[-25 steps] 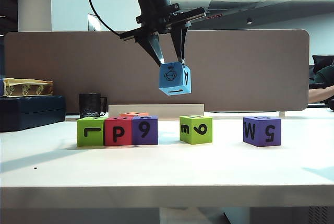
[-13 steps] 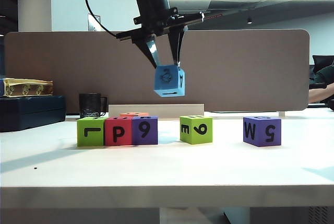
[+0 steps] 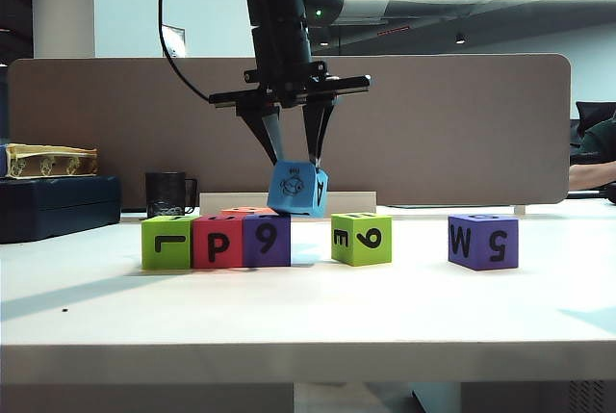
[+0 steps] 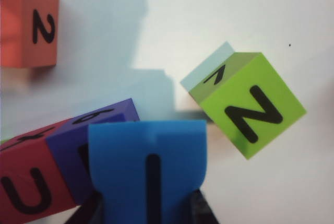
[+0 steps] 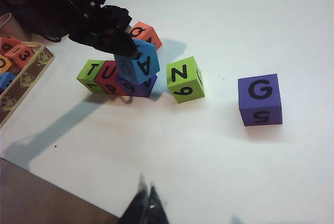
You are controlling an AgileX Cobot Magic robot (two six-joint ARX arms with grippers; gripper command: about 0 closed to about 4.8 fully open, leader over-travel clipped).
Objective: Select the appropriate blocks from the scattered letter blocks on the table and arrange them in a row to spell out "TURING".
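The left gripper (image 3: pixel 295 155) was closed on a light blue block (image 3: pixel 297 190), holding it tilted in the air just above the gap between the purple block (image 3: pixel 267 240) of the row and the lime green N block (image 3: pixel 361 238). The blue cube showed a fish picture on the face toward the exterior camera and a black letter I on the face toward the wrist camera. On the white table (image 3: pixel 308 312) a lime green T block (image 3: pixel 166 243), a red U block (image 3: pixel 218 241) and the purple one stood touching in a row; a purple G block (image 3: pixel 483 241) stood well apart on the right. All cubes looked matte with black signs. A black mug (image 3: pixel 169 193) stood behind. The right gripper (image 5: pixel 146 201) hung near the table's front edge, its fingers together, empty.
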